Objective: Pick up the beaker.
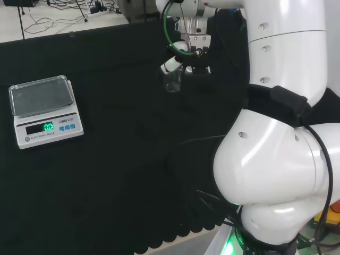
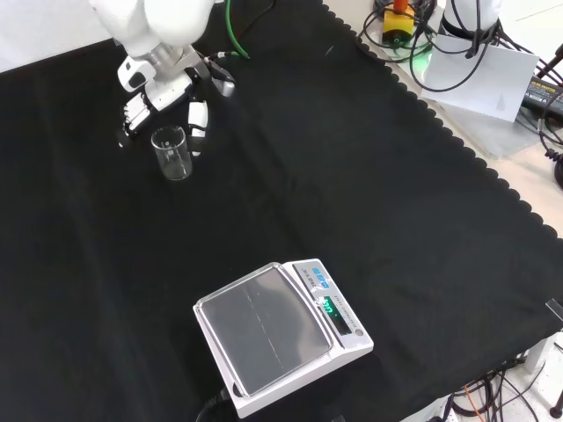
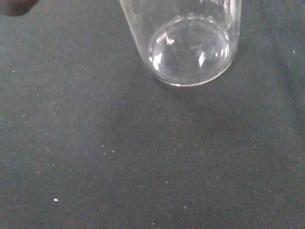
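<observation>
A: Black cloth (image 2: pixel 369 202) over the desk, scalloped edge at the front view's right, cables and a power strip past the far edge in the head view. Where's the beaker?

B: Beaker (image 2: pixel 171 152) is upright on the cloth, upper left in the front view. Clear glass, looks empty from here. In the head view it's (image 1: pixel 173 81) near the top, middle, just left of my big white links.

A: And your hand?

B: My hand (image 2: pixel 161 88) is right behind the beaker in the front view, coming down from the top. Fingers (image 2: pixel 198 117) reach down either side of it: one white tip at the beaker's right, a dark-and-white set at its left. Head view has a white fingertip (image 1: pixel 171 65) at the rim.

A: Got hold of it?

B: Not that I can show. Fingers look relaxed, spread round it, not clamped on. Touching or a hair apart, can't tell.

A: Wrist cam?

B: Beaker's round base (image 3: pixel 189 51) close up, sitting flat on the cloth, nothing visible inside.

A: Anything else on the desk?

B: A scale (image 2: pixel 280 332), white body w/ grey pan, green display lit, well apart from the beaker, low centre in the front view; far left (image 1: pixel 44 110) in the head view.
</observation>
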Robot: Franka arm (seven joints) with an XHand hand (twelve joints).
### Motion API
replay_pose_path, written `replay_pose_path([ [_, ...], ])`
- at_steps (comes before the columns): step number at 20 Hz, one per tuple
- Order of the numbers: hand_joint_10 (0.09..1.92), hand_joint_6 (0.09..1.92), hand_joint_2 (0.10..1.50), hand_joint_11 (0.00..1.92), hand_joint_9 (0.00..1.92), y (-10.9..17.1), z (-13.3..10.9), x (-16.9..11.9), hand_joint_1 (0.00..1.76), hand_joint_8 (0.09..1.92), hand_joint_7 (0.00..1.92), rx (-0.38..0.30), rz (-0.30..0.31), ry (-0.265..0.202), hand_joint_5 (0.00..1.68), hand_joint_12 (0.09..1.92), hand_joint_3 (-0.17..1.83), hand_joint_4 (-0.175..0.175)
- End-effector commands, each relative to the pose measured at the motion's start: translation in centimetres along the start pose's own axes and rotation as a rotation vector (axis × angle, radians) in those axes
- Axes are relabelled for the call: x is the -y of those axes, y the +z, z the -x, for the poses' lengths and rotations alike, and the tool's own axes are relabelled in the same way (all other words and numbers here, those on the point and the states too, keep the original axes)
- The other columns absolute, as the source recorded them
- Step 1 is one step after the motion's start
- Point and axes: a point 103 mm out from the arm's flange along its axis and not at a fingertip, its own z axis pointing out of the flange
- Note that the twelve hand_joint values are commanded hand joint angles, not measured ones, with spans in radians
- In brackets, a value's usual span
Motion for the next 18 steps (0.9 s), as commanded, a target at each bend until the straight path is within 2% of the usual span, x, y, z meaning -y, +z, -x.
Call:
replay_pose_path([
  [1, 0.81, 0.09, 0.72, 0.0, 0.0, 1.2, -0.2, -0.7, 0.48, 0.46, 0.0, 0.007, -0.041, 0.014, 0.02, 0.85, 0.17, 0.018],
  [5, 0.77, 0.09, 0.73, 0.0, 0.0, 1.7, -0.4, -1.1, 0.49, 0.37, 0.0, 0.014, -0.056, 0.018, 0.0, 0.78, 0.14, 0.024],
  [8, 0.77, 0.09, 0.75, 0.0, 0.0, 2.1, -0.6, -1.4, 0.59, 0.39, 0.0, 0.024, -0.064, 0.021, 0.03, 0.78, 0.14, 0.032],
  [10, 0.81, 0.09, 0.76, 0.0, 0.0, 2.3, -0.6, -1.4, 0.67, 0.45, 0.0, 0.026, -0.058, 0.021, 0.08, 0.89, 0.15, 0.04],
  [13, 0.87, 0.09, 0.76, 0.0, 0.07, 2.7, -0.8, -1.3, 0.81, 0.59, 0.04, 0.041, -0.047, 0.016, 0.2, 1.27, 0.19, 0.047],
  [15, 0.86, 0.09, 0.72, 0.06, 0.2, 2.8, -0.8, -1.2, 0.89, 0.69, 0.09, 0.05, -0.032, 0.022, 0.29, 1.45, 0.29, 0.047],
  [17, 0.82, 0.1, 0.65, 0.28, 0.38, 2.7, -0.9, -1.2, 1.0, 0.76, 0.18, 0.068, -0.012, 0.031, 0.38, 1.44, 0.47, 0.042],
  [18, 0.8, 0.3, 0.62, 0.41, 0.47, 2.7, -1.0, -1.2, 1.05, 0.79, 0.23, 0.073, -0.001, 0.033, 0.39, 1.39, 0.55, 0.04],
])
